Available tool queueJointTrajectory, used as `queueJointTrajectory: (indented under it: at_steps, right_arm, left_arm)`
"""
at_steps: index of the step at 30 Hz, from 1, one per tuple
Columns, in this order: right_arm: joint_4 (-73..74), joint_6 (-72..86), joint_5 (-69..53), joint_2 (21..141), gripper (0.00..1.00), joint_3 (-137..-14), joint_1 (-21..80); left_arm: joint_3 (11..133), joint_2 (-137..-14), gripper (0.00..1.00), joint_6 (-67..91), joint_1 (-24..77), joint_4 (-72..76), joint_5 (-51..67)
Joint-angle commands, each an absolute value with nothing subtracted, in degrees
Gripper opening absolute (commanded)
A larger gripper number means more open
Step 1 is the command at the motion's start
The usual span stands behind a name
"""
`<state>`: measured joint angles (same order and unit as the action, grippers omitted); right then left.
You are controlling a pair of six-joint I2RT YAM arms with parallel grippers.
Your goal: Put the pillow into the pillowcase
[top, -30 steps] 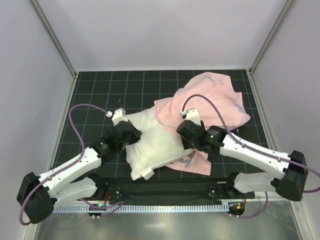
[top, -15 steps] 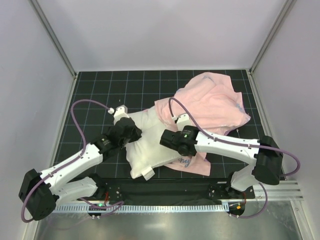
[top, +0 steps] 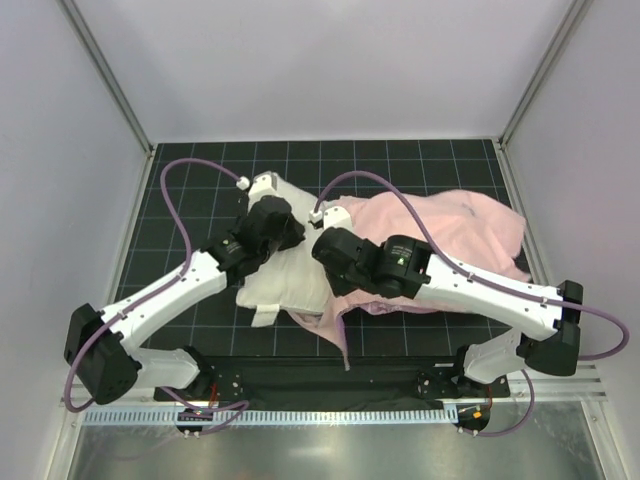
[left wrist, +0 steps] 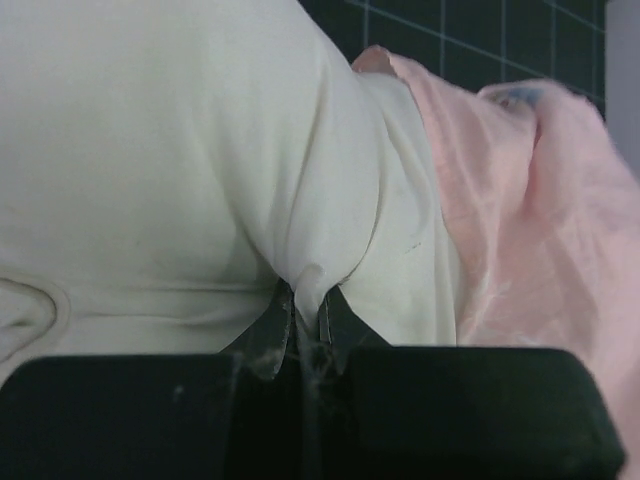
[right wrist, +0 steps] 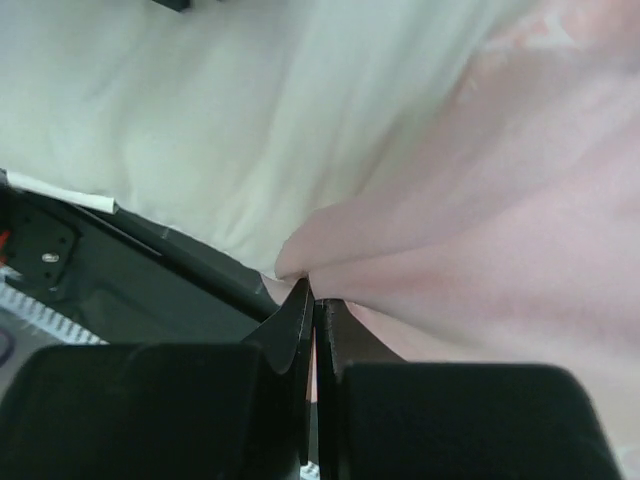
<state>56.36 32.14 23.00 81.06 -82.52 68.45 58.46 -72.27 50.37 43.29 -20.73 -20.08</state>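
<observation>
Drawing the pillowcase (right wrist: 520,200), seemingly hem-pinched by the right gripper (right wrist: 312,292), over the pillow (left wrist: 150,150) the left gripper (left wrist: 307,302) clamps works best.

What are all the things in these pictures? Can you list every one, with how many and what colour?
pillow: one, white, middle of the mat, partly under the arms.
pillowcase: one, pink, right of the pillow and touching it.
table mat: one, black with a pale grid, under everything.
walls: three, pale grey, around the mat.
cables: two, purple, one looping off each arm.
arms: two, white and black, reaching in from the near edge.
left hand: one, black, shut on a pinch of the pillow.
right hand: one, black, shut on a fold of the pillowcase.
</observation>
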Motion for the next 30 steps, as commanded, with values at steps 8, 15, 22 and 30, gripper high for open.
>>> queueJointTrajectory:
  at_steps: [8, 15, 22, 30]
  right_arm:
    - [35.5, 32.9, 9.6, 69.5, 0.04, -70.1, 62.0]
    - [35.9, 33.7, 11.5, 64.1, 0.16, -64.1, 61.8]
    - [38.5, 33.4, 14.6, 62.2, 0.55, -63.8, 61.7]
    - [43.5, 30.8, 20.1, 61.2, 0.69, -68.1, 58.0]
  left_arm:
    - [53.8, -72.6, 0.00, 54.7, 50.0, -11.3, -14.5]
    - [46.4, -70.7, 0.00, 56.1, 51.4, -9.1, -15.2]
    - [45.1, -67.6, 0.02, 54.0, 51.5, -11.4, -18.2]
    - [42.5, -62.8, 0.03, 52.9, 51.5, -14.2, -19.4]
